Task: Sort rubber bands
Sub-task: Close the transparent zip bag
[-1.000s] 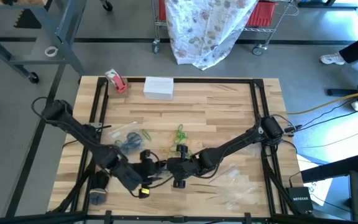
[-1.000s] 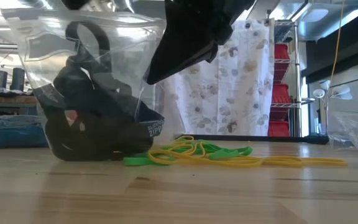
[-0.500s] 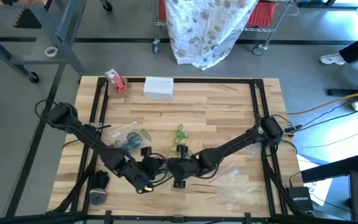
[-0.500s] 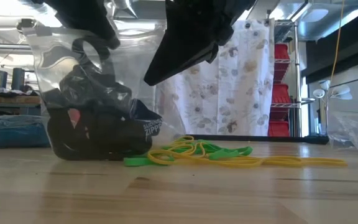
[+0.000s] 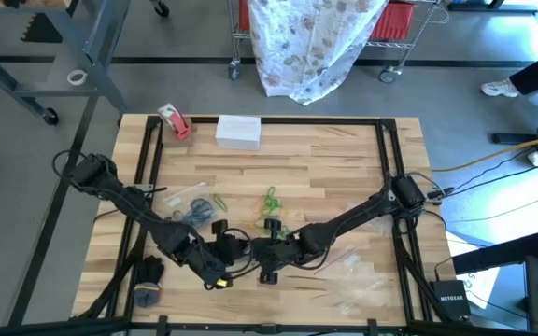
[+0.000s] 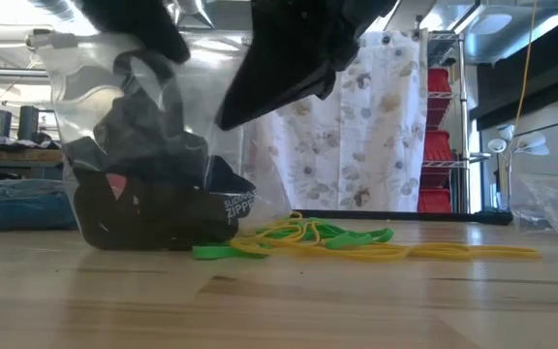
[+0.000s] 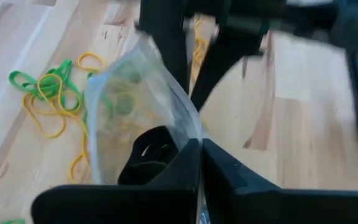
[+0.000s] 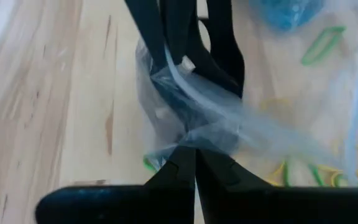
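Note:
A clear zip bag point(image 7: 143, 102) stands on the wooden table with black rubber bands point(image 6: 153, 215) in its bottom. Both grippers are shut on its upper part: my left gripper point(image 7: 199, 163) from the table's left, my right gripper point(image 8: 195, 167) from the right. They meet near the table's front middle point(image 5: 247, 247). Loose green and yellow rubber bands point(image 6: 303, 236) lie on the table just behind the bag point(image 5: 270, 200). A second bag point(image 5: 191, 207) holding blue bands lies on the table farther left. My left gripper pinches the bag's upper edge point(image 7: 190, 134) between its two shut fingers. It comes slanting down from the table's left. The bag hangs crumpled below the fingers, its bottom point(image 6: 148, 237) resting on the table. My right gripper pinches bunched plastic of the bag's upper part point(image 8: 188, 138) between its shut fingers. It comes slanting down from the table's right, facing the left gripper. The bag's wall is gathered into folds at the fingertips.
A red-and-white tape roll point(image 5: 175, 122) and a white box point(image 5: 239, 132) sit at the table's far edge. Empty clear bags point(image 5: 355, 280) lie at the near right. A black frame point(image 5: 386, 159) borders the table. A patterned cloth point(image 5: 311, 42) hangs behind.
My left gripper has come down and toward the table's right onto the bag's upper left edge and taken hold of it. The bag's top, smooth and spread a second ago, is now crumpled and drawn in; its bottom has stayed on the table.

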Robot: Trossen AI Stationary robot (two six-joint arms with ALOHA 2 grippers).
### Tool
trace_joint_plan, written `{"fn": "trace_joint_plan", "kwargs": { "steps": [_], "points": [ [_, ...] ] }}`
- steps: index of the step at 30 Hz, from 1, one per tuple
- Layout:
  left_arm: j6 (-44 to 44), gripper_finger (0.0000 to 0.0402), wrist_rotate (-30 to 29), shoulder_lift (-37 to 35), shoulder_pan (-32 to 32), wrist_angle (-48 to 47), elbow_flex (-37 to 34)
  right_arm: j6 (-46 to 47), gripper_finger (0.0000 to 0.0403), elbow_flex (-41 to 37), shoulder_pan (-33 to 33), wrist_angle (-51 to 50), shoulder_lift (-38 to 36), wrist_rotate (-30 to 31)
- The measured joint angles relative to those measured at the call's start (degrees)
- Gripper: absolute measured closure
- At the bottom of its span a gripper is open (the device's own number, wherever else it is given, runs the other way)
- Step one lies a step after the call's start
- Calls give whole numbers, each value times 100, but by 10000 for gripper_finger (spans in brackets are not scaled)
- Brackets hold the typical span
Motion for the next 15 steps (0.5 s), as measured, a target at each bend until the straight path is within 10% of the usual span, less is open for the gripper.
{"fn": "trace_joint_plan", "kwargs": {
  "steps": [15],
  "points": [
    [-47, 400, 31, -9, -70, -418, 430, 131, 401, -494, 146, 196, -126, 228]
  ]
}}
